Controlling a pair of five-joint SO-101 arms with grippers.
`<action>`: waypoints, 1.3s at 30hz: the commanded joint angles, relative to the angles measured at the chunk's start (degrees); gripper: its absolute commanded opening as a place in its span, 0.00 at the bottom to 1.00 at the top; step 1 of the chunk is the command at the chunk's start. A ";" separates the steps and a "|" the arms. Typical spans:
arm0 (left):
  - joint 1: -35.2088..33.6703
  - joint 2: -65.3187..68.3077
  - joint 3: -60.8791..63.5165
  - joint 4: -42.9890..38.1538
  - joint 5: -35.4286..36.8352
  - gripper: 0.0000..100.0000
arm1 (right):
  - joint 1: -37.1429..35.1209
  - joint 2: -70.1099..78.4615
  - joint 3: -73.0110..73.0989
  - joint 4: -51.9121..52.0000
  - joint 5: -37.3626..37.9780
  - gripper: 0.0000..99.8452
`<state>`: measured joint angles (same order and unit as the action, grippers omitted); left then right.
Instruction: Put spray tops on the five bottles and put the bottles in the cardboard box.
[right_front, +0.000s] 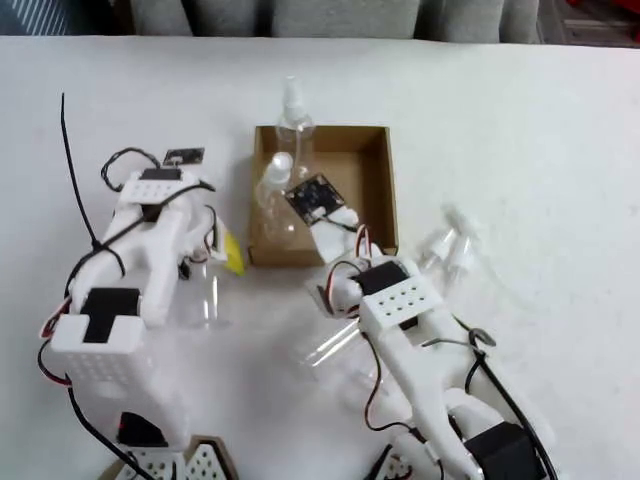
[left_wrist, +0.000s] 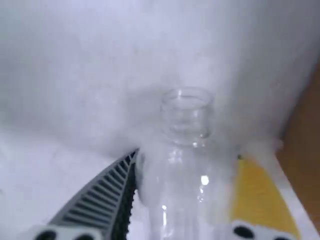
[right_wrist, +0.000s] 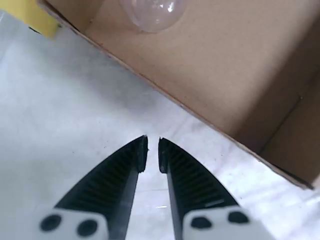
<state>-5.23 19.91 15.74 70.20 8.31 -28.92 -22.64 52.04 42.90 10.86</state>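
- Grey ribbed finger (left_wrist: 107, 195) and yellow finger (left_wrist: 255, 195) of the left gripper (left_wrist: 187, 157) are closed in on either side of a clear open-necked bottle (left_wrist: 186, 120), gripping it below the neck.
- Close up, the left wrist view shows that the bottle's threaded mouth is open. The high view shows where it sits: the left gripper (right_front: 218, 262) and the bottle (right_front: 208, 295) are at about 8 o'clock from the cardboard box (right_front: 385, 180), just outside its wall.
- Black fingers of the right gripper (right_wrist: 152, 142) are almost together, with a thin slit between the tips and nothing in it.
- From the right wrist view, these tips hang over bare table just beside the wall of the box (right_wrist: 210, 60). In the high view the right gripper (right_front: 330, 238) is at the box's 6 o'clock edge.
- Inside the box, the right wrist view shows the rounded clear end of a capped bottle (right_wrist: 152, 10). The high view shows that this bottle (right_front: 272, 195) has a spray top on and lies toward the 9 o'clock side.
- A second capped bottle (right_front: 293, 115) is at the box's 12 o'clock wall.
- Loose spray tops (right_front: 448, 245) lie on the white table (right_front: 520, 120) at 4 o'clock from the box, near the right arm.
- A clear lying bottle (right_front: 330, 345) rests on the table at 6 o'clock, farther out than the right gripper.
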 joint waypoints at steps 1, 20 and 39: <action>0.66 0.04 -2.90 -2.20 -0.79 0.14 | 0.57 -0.04 -2.46 -1.01 0.44 0.02; 0.66 -13.41 7.12 -8.79 -0.79 0.06 | 6.64 -6.46 -4.22 7.87 0.09 0.02; 0.57 -15.16 10.11 -13.63 -8.53 0.06 | 38.11 -10.77 -7.74 18.51 17.32 0.02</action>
<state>-4.88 8.40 26.20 58.24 0.48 7.30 -35.30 49.14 60.75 25.45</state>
